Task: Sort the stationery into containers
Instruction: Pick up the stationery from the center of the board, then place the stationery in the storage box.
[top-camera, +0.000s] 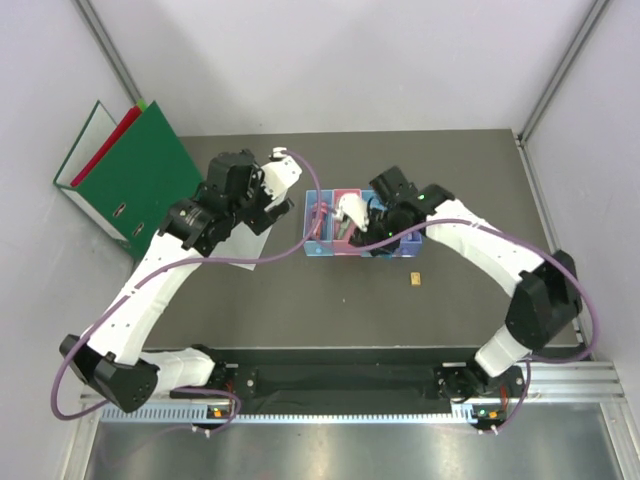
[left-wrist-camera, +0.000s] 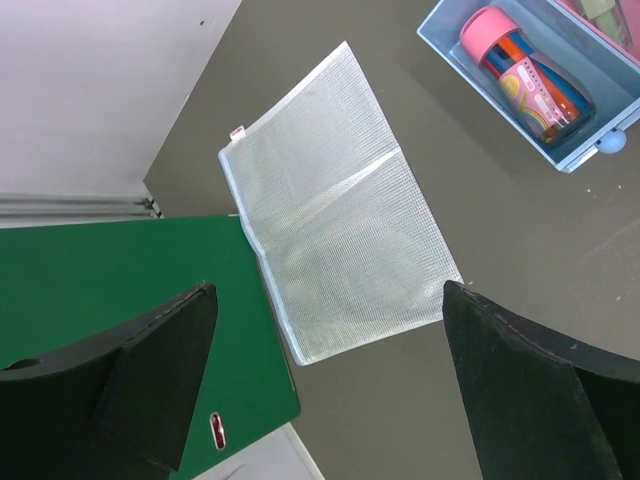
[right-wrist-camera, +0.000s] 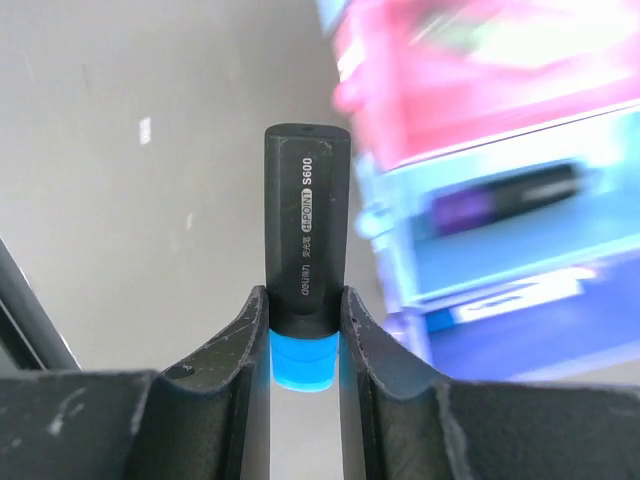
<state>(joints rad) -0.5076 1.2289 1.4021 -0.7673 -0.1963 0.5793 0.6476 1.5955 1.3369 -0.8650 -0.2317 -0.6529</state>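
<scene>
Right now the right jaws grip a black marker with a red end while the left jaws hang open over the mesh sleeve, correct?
Not quite: the end of the black marker between the right jaws is blue, not red, as the right wrist view shows. The left jaws do hang open over the mesh sleeve.

A clear mesh document sleeve (left-wrist-camera: 335, 205) lies flat on the dark grey desk (left-wrist-camera: 520, 260), ahead of the gap between the left fingers (left-wrist-camera: 160, 370). A green ring binder (left-wrist-camera: 110, 290) lies beneath one finger, against the sleeve's edge, with a red binder (top-camera: 115, 138) behind it.
</scene>
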